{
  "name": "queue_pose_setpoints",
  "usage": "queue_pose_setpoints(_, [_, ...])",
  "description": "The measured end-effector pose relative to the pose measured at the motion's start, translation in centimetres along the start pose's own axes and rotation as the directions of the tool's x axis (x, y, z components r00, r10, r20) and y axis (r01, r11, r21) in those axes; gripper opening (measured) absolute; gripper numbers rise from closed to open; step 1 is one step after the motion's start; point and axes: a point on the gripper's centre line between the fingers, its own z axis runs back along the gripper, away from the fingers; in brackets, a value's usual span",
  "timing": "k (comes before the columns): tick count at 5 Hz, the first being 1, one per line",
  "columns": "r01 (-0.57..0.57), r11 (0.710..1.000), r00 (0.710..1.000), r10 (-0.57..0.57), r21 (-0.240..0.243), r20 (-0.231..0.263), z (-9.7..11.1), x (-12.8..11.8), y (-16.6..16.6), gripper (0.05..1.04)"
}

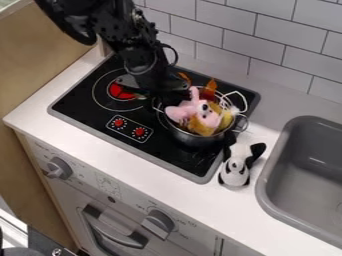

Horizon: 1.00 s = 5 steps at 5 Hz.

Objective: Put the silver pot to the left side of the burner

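White tiles (230, 42) are lining the wall behind a pale counter (80, 140), and a wooden panel (40, 65) is standing along the left side of the view. A black cooktop (87, 104) with a grey rim is lying in the counter, its red burner (120, 91) showing at the left and a small panel with two red knobs (129, 128) sitting in front of it. The silver pot (190, 139) is resting on the right part of the cooktop, to the right of the red burner, with a looped metal handle (242, 123) sticking out from its right side. Soft toys are filling the pot and rising over its rim: a pink one (194, 111) is lying on top, and yellow, brown and orange pieces are showing around it. A thin white loop (235, 95) is standing up at the pot's back right. The black arm (120, 30) is coming in from the upper left, and its gripper (158, 93) is hanging at the left side of the pot, close to the rim; whether the jaws are spread or pinching the rim, I cannot tell. A black-and-white soft toy (236, 165) is sitting upright on the counter, between the cooktop and a grey sink (264, 182). Below the counter edge, two large grey knobs (59, 168) are jutting from the white front, and an oven door handle (115, 234) is running between them, lower down.
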Motion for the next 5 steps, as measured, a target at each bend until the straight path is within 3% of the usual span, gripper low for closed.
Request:
queue_pose_setpoints(1, [0.004, 1.0, 1.0, -0.004, -0.006, -0.002, 1.5, 0.7, -0.2, 0.409])
queue_pose_setpoints(2, [0.004, 1.0, 0.999, -0.004, -0.001, -0.04, 2.2, 1.0, 0.3, 0.391])
queue_pose_setpoints(5, [0.023, 0.999, 0.997, -0.026, -0.044, -0.071, 3.6, 2.4, 1.8, 0.35])
